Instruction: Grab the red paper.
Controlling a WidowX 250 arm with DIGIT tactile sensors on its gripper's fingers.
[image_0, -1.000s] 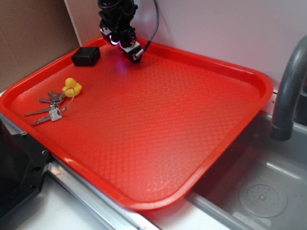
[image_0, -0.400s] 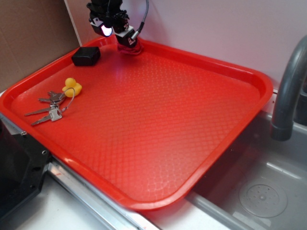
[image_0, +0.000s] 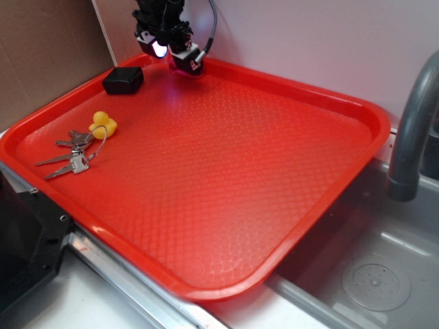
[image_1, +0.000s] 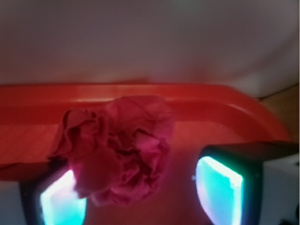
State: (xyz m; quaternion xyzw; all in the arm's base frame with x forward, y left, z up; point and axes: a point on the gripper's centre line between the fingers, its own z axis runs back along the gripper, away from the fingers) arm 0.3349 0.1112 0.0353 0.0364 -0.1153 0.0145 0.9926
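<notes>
Gripper [image_0: 180,58] has shifted slightly right along the tray [image_0: 226,171] far rim since a moment ago, jaws spread either side of the red paper [image_1: 119,147] lying on the tray, so closing looks next.

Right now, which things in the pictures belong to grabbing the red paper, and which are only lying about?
Belong to the job:
- crumpled dark red paper wad, between the open fingers, at the tray's far rim
- gripper

Only lying about:
- small black box
- yellow rubber duck
- bunch of metal keys
- large red plastic tray underneath
- grey tap
</notes>
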